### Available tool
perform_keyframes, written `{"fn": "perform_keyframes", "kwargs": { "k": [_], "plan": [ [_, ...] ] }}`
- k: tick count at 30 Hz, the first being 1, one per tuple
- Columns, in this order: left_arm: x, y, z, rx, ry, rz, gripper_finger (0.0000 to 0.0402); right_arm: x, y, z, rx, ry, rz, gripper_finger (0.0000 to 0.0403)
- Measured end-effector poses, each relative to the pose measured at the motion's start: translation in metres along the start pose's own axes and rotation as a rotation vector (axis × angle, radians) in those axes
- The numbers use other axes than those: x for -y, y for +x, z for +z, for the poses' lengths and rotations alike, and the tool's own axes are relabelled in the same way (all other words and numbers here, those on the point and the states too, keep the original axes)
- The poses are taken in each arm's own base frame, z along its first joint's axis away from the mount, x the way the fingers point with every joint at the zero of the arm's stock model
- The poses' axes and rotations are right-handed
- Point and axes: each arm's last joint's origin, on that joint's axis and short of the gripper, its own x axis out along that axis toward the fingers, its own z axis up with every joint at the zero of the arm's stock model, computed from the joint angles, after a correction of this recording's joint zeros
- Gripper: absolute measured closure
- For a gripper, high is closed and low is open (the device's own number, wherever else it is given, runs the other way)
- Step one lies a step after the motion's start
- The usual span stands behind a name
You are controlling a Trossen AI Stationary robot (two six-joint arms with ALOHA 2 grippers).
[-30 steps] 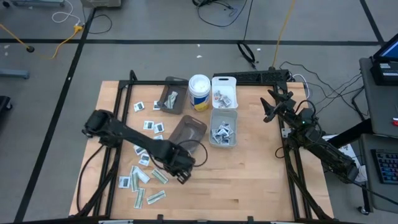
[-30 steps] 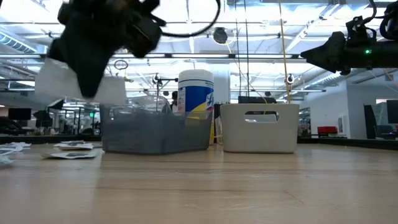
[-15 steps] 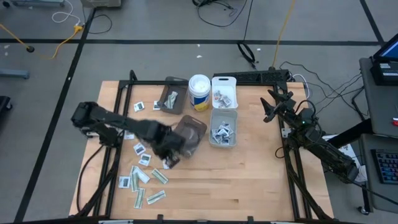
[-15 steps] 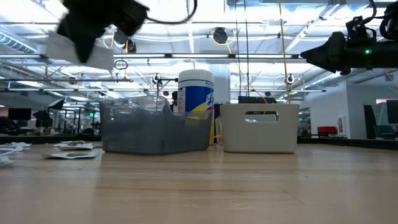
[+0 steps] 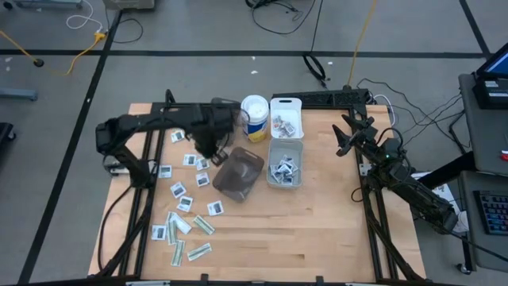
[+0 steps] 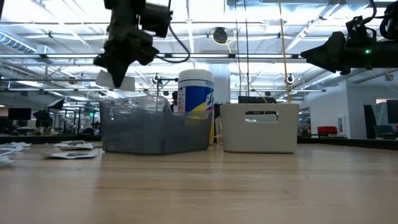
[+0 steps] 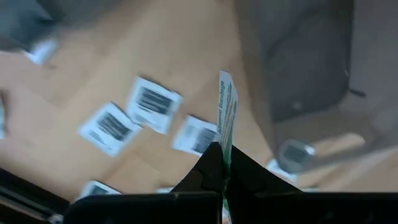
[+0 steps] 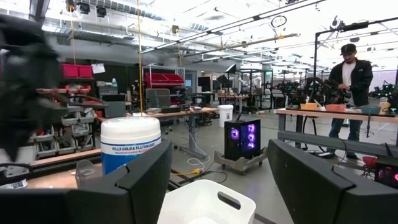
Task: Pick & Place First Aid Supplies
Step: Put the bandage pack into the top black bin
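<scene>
Left tool [image 7: 222, 177] pinched shut on the lower edge of a narrow green-white strip packet [image 7: 226, 115], held upright, raised above the surface [image 5: 317, 214] near the smoky bins [image 5: 238, 172] and white canister [image 5: 254, 117]. More packets [image 5: 181, 226] scattered flat on the wood, white squares and pale strips, some touching; others already inside the clear bin [image 5: 283, 164]. Right tool [image 8: 217, 171] spread wide, empty, parked high at the right edge. Likely very light, thin, floppy and slick; best pinched at one short end or an edge, since flat-lying packets offer little to catch and can slide.
</scene>
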Motion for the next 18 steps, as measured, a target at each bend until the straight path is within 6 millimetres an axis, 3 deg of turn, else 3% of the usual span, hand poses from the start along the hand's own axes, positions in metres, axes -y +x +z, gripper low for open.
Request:
{"fn": "perform_keyframes", "kwargs": {
  "k": [9, 18],
  "plan": [
    [-0.065, -0.020, 0.055, 0.018, -0.058, 0.008, 0.0401, 0.000, 0.000, 0.000, 0.000, 0.000, 0.000, 0.0140],
    [-0.106, -0.027, 0.110, 0.010, -0.078, 0.007, 0.0401, 0.000, 0.000, 0.000, 0.001, 0.000, 0.000, 0.0140]
  ]
}}
